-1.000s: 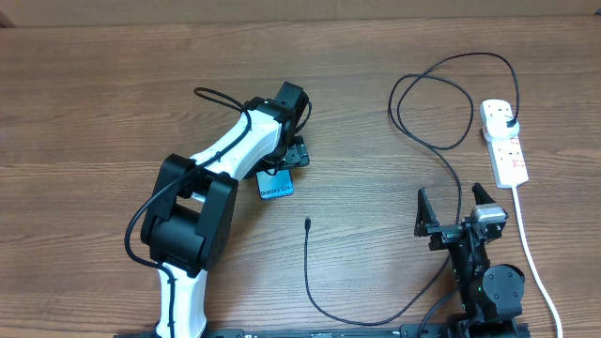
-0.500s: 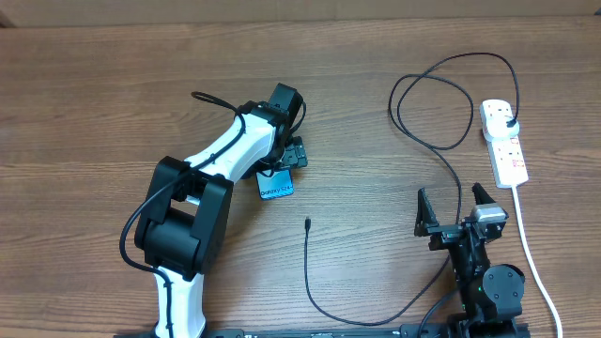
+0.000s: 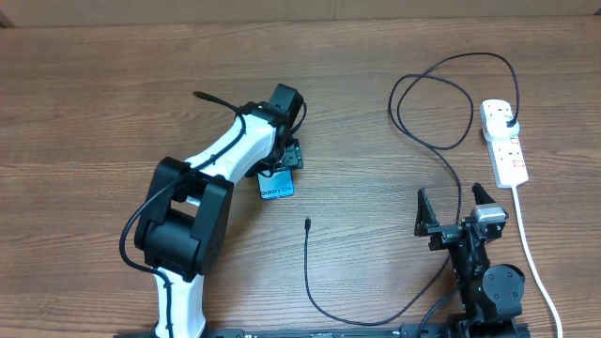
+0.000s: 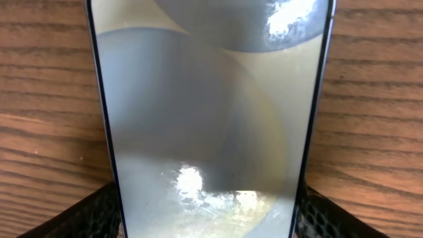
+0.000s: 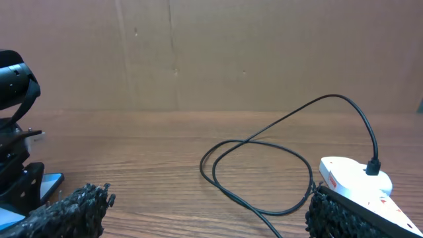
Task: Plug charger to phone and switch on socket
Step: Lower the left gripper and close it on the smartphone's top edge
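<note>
The left gripper (image 3: 286,160) straddles the far end of the phone (image 3: 276,186), its fingers (image 4: 92,215) right at the phone's long edges. Whether they clamp it cannot be told. The phone lies flat, screen up, left of centre on the wooden table (image 3: 94,113). The charger (image 3: 309,272) has its connector tip (image 3: 307,222) lying near and right of the phone, apart from it. The right gripper (image 3: 454,208), near right, is spread wide and empty. Farther right, the charger's plug (image 3: 508,122) sits in the socket (image 3: 507,160).

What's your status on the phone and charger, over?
Left gripper straddles the phone, fingers at its edges, grip unconfirmed. Right gripper open, empty. Charger tip loose on the table, apart from phone; plug in the socket. Nothing blocking.
</note>
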